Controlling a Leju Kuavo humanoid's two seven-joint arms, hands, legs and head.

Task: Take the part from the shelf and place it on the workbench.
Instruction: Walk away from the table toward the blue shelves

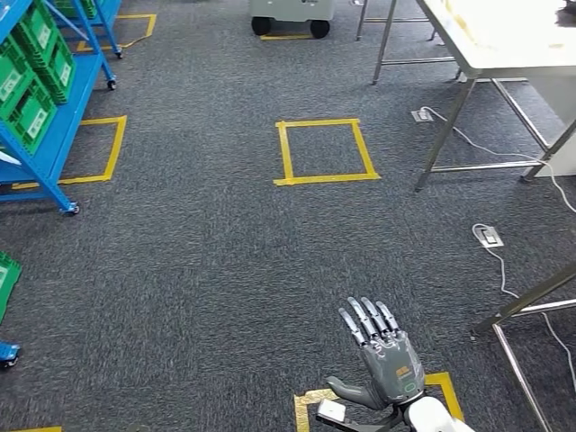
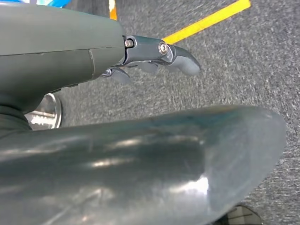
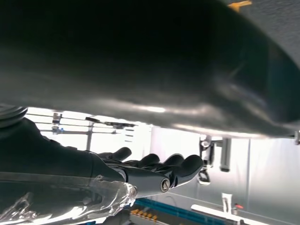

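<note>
The blue shelf [image 1: 48,135] stood well away to the left of and beyond the right hand [image 1: 383,364], carrying green bins [image 1: 31,108] on its sloped tiers; the part itself could not be made out among them. Another green bin [image 1: 5,279] sat at the far left edge, nearer than the shelf. Straight ahead of the hand, a square of yellow tape [image 1: 325,151] marked the grey carpet [image 1: 203,270]. The right hand was raised palm down with its fingers [image 1: 370,319] spread and straight, holding nothing, above a second taped square [image 1: 306,405]. Beyond it to the right stood the white desk [image 1: 502,45] on metal legs, with a cable [image 1: 509,270] trailing on the floor. The left hand [image 2: 155,54] hung over the carpet, fingers extended and apart, empty.
</note>
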